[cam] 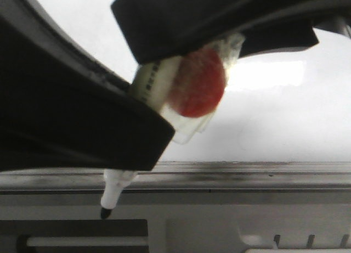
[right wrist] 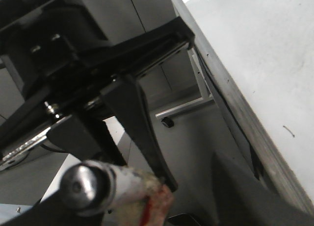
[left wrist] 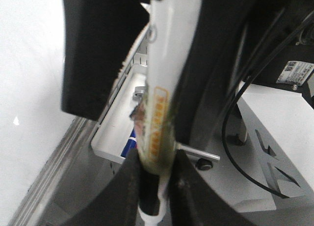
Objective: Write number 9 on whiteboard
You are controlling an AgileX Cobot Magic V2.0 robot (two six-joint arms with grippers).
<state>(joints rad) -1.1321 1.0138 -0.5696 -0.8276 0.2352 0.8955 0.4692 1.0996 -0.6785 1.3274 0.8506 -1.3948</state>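
Marker (cam: pixel 151 85) clamped in the left tool (left wrist: pixel 154 184), off the whiteboard (cam: pixel 285 121).
The black tip (cam: pixel 105 213) is seen below the tool, beyond the board's grey rail (cam: pixel 247 173). No number 9 can be made out. The right tool's opening cannot be told.

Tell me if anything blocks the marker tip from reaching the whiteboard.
Nothing visible does. The marker, clamped in the left gripper, shows a bare black tip with no cap on it. In the front view the tip appears past the grey rail, off the white face of the whiteboard.
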